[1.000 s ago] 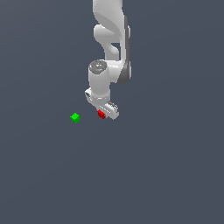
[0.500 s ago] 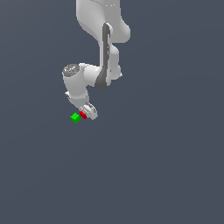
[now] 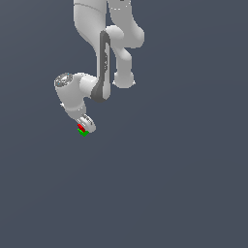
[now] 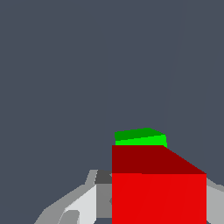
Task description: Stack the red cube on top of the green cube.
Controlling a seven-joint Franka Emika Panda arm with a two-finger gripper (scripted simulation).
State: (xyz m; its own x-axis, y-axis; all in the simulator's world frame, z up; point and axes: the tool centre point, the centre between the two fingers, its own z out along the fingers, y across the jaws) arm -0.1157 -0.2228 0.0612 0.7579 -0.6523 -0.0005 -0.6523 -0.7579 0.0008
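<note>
A white Franka Panda arm (image 3: 101, 63) reaches down over a plain dark grey floor (image 3: 184, 184), its gripper (image 3: 85, 127) clamped on the red cube (image 3: 81, 127). In the exterior view the red cube sits directly above the green cube (image 3: 84, 132), the two seemingly touching, though contact cannot be confirmed. The wrist view shows the red cube (image 4: 158, 188) large between the grey fingers (image 4: 83, 201), with the green cube (image 4: 141, 136) peeking out just beyond it.

Plain dark slate-grey surface (image 3: 184, 193) is filling both views; flat even light is showing, no visible shadows.
</note>
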